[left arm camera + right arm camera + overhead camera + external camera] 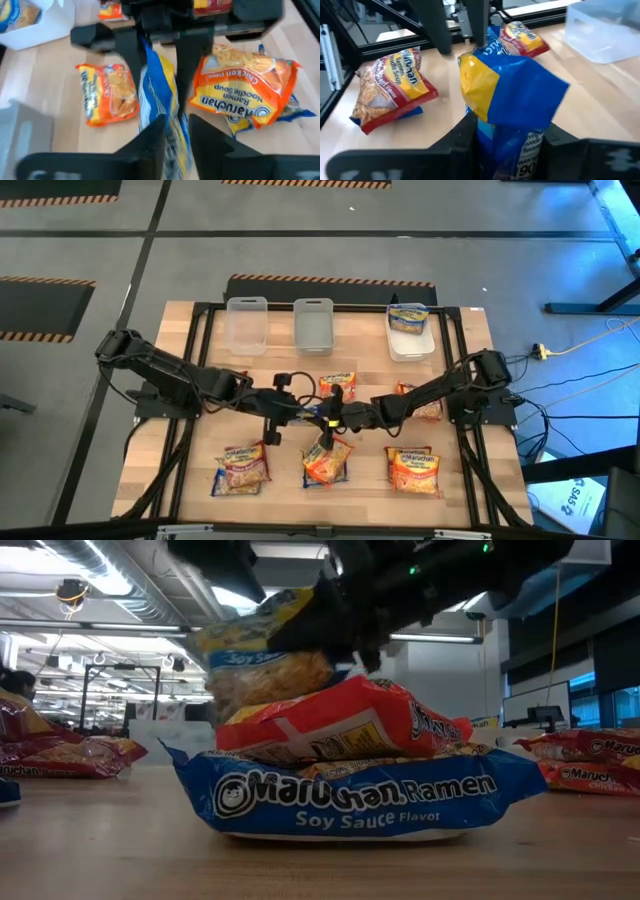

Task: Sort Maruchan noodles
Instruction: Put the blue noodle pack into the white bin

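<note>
Our two hands meet over the middle of the counter (200, 470), both closed on one blue-and-yellow noodle packet (512, 95) held up in the air. The left hand (294, 412) pinches one edge of it and the right hand (336, 420) clamps the other, its fingers (462, 137) pressed against the wrapper. Below them an orange packet (340, 725) lies on top of a blue soy sauce packet (350, 795) near the front edge. More packets lie flat around: two front left (240, 468), two front right (414, 469), one behind the hands (337, 383). At the back stand three tubs; the right tub (411, 340) holds a blue-and-yellow packet (407, 317).
</note>
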Action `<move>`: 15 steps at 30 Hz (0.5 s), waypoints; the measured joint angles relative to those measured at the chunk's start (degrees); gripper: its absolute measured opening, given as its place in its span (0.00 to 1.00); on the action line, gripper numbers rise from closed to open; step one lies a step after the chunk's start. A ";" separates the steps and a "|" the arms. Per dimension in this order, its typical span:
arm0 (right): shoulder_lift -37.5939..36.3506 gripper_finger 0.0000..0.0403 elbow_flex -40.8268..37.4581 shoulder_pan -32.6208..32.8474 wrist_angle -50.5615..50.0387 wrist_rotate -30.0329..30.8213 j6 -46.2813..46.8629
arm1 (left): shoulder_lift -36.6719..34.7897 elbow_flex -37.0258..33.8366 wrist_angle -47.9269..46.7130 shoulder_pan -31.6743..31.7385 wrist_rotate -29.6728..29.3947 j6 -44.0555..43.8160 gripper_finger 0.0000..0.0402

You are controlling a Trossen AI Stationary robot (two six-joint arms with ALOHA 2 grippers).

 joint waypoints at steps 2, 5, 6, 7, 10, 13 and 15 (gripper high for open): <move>-2.42 0.23 -1.48 0.15 -1.71 0.49 0.02 | -0.44 3.47 -6.79 -0.13 0.29 -2.13 0.27; -6.74 0.23 -6.37 0.99 -2.13 3.33 0.26 | -3.62 4.45 -12.98 -1.10 -1.10 -4.24 0.31; -8.55 0.23 -8.70 1.54 -1.06 4.02 0.54 | -5.25 3.29 -11.53 -1.60 -2.77 -4.50 0.31; -10.37 0.23 -11.37 1.96 0.71 4.78 0.78 | -7.14 1.42 -11.11 -2.22 -4.47 -4.76 0.32; -14.34 0.23 -19.02 3.53 10.64 6.67 1.62 | -12.65 -6.54 -2.86 -3.46 -9.17 -5.67 0.32; -16.09 0.23 -23.53 4.71 19.67 6.86 1.08 | -17.01 -15.29 11.86 -3.99 -9.74 -6.83 0.32; -16.66 0.23 -24.52 5.66 22.53 6.92 -1.15 | -17.97 -19.95 20.92 -3.51 -7.65 -7.50 0.32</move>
